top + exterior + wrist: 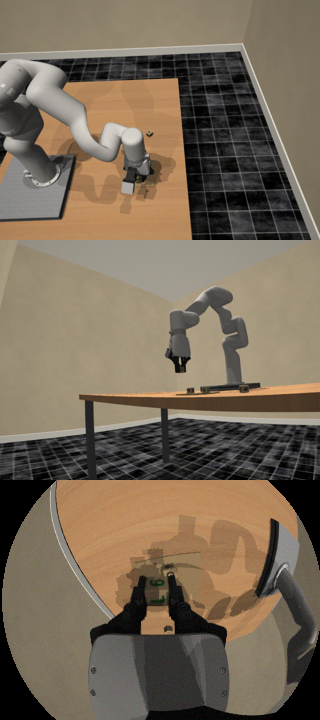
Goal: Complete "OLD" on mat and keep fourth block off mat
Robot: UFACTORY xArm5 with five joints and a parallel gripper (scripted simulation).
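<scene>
My gripper [180, 369] [157, 584] is shut on a small tan block [182, 368] [158, 591] with a green mark and holds it well above the table. Two more blocks [190, 390] [205, 389] sit side by side on the thin mat [196, 393] [151, 182], a little to the right of and below the gripper in the exterior view. A fourth block [149, 133] [244, 388] lies on bare table, away from the mat. In the top view the wrist covers the fingers and most of the mat. I cannot read the other blocks' top letters.
The wooden table [111, 103] [232, 401] ends close to the right of the mat. The grey base plate [25, 191] [230, 387] carries the arm at the near left. A dark tiled floor [232, 155] surrounds the table.
</scene>
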